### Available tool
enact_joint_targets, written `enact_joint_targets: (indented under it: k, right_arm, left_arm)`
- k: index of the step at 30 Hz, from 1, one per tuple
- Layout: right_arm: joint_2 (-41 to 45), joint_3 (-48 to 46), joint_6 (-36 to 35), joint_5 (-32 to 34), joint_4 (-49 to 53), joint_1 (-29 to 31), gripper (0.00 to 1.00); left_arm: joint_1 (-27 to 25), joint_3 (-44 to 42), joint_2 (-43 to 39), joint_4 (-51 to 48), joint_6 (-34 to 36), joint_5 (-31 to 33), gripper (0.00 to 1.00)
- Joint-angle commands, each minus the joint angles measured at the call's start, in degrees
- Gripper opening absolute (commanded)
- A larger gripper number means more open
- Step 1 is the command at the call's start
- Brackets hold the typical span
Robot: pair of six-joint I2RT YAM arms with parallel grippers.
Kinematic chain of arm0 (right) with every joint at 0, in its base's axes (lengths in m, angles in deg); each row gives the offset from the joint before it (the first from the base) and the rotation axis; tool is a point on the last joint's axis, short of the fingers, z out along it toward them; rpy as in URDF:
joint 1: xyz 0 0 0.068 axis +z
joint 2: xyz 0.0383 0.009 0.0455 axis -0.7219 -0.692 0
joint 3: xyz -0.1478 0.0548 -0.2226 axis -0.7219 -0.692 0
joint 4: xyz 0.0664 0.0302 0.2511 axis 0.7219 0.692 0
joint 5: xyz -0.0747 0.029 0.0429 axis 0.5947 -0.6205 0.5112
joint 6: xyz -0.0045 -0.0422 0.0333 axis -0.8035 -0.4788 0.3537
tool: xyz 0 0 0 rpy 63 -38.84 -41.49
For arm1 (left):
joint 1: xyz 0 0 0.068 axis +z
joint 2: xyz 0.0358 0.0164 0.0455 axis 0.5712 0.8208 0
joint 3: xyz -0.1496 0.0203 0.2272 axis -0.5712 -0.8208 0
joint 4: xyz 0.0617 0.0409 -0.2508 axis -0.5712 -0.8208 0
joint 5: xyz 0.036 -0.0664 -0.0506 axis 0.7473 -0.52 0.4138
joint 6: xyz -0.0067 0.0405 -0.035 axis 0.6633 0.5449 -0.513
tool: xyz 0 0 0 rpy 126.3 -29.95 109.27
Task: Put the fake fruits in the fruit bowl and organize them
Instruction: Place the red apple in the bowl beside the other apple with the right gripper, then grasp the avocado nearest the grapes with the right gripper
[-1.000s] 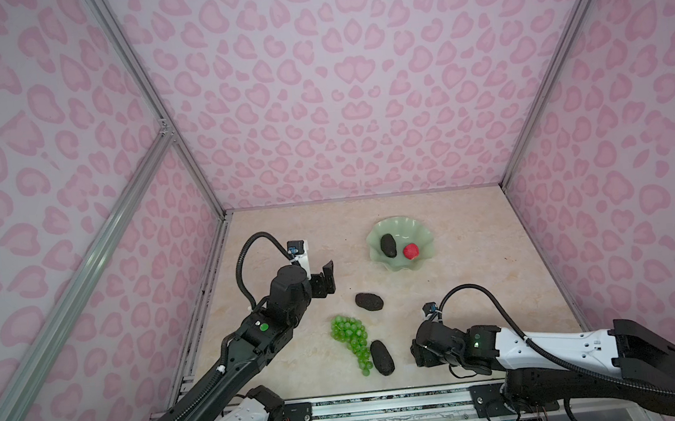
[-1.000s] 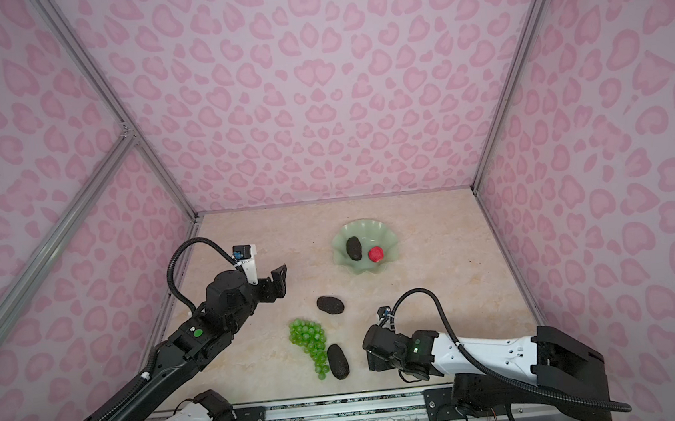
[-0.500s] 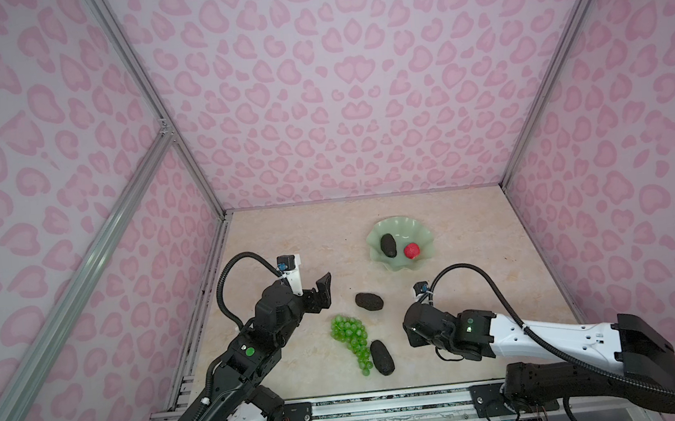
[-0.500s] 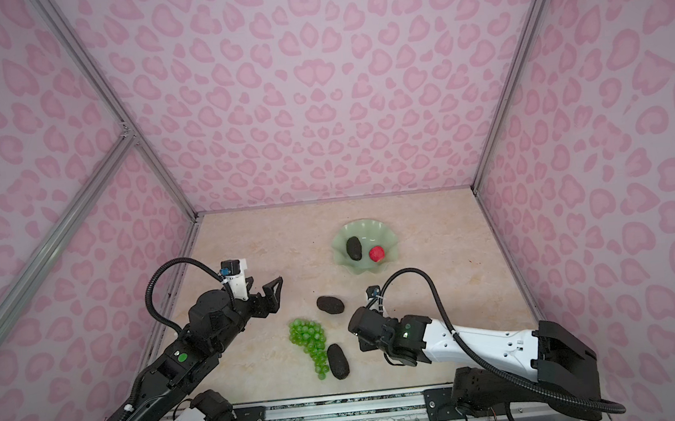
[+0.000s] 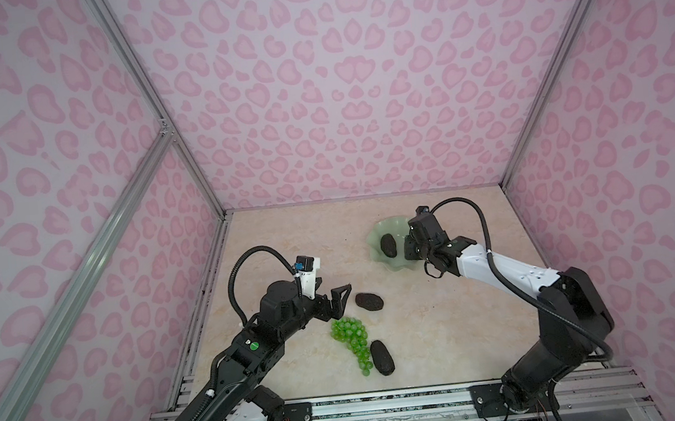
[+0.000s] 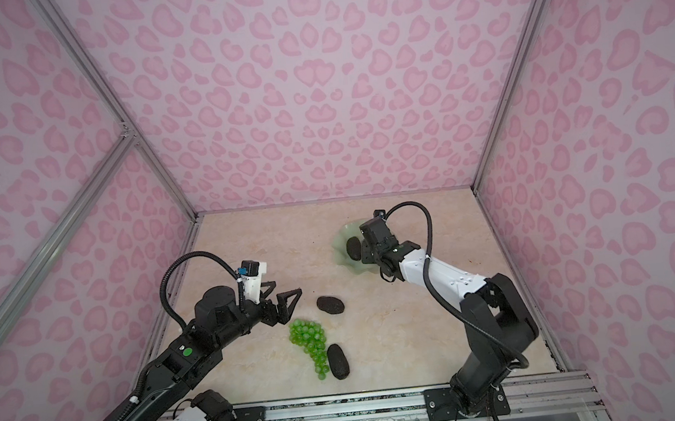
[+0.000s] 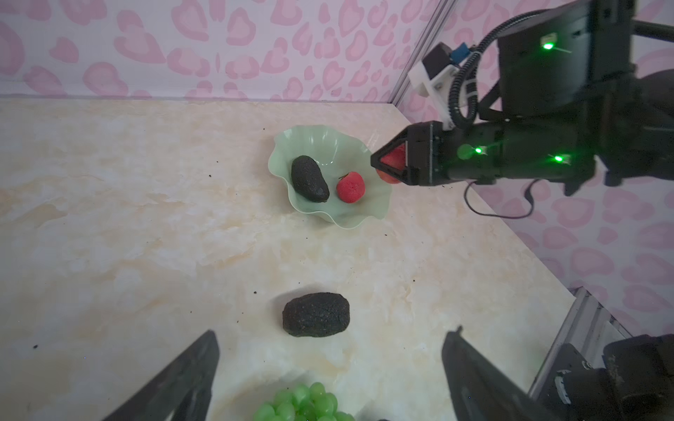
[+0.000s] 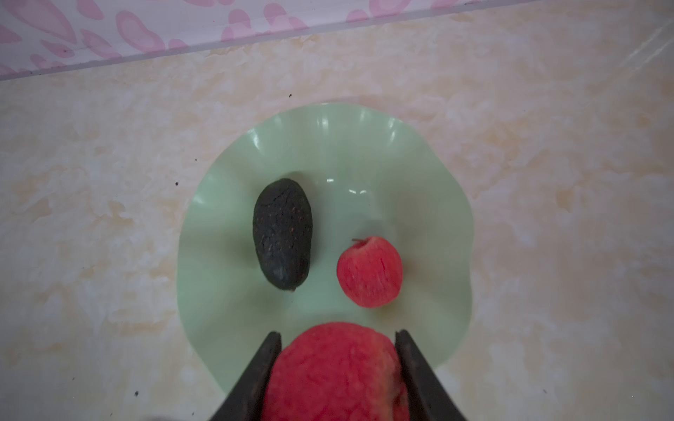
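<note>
In both top views you are looking at the left gripper (image 5: 332, 293) hovering with its black jaws spread wide, near the bunch of glossy, translucent green grapes (image 5: 349, 335) that is lying on the pale marbled tabletop (image 5: 442, 335). A dark, pebbly-skinned oval, the front avocado (image 5: 382, 357), is lying just beside the bunch's tail, its long axis running front to back. The like-skinned middle avocado (image 5: 369, 301) is lying crosswise. The right gripper (image 5: 408, 251) is hanging over the pale mint-green, wavy-rimmed fruit bowl (image 5: 376, 233), hiding its own jaws and everything inside except the bowl avocado (image 5: 388, 245). The left wrist view is giving you what those miss: a small round red apple-like fruit (image 7: 350, 187) is sitting in the bowl beside that avocado, and the right gripper's triangular fingers are pinching a red-pink peach-like fruit (image 7: 394, 159) over the bowl's edge. The right wrist view is showing that pinch close up, the rough-textured fruit filling the gap. There the bowl avocado's long axis is running from the gripper's side toward the back wall, apart from the apple-like fruit.
</note>
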Motion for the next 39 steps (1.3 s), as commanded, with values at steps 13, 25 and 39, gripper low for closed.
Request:
enact_joint_targets:
  k: [13, 25, 39]
  right_arm:
    - [-25.51, 21.22, -4.82, -6.09, 2.46, -4.47, 0.54]
    - [-14.29, 15.86, -5.84, -4.56, 3.62, -3.65, 0.69]
    - [20.43, -20.24, 10.38, -8.56, 7.43, 27.44, 0.68]
  left_arm:
    - [-0.02, -0.39, -3.66, -1.92, 0.19, -2.88, 0.97]
    - [-0.02, -0.04, -4.92, -2.08, 1.05, -1.41, 0.97]
    - [0.03, -1.38, -7.82, -2.76, 1.2, 0.91, 0.98]
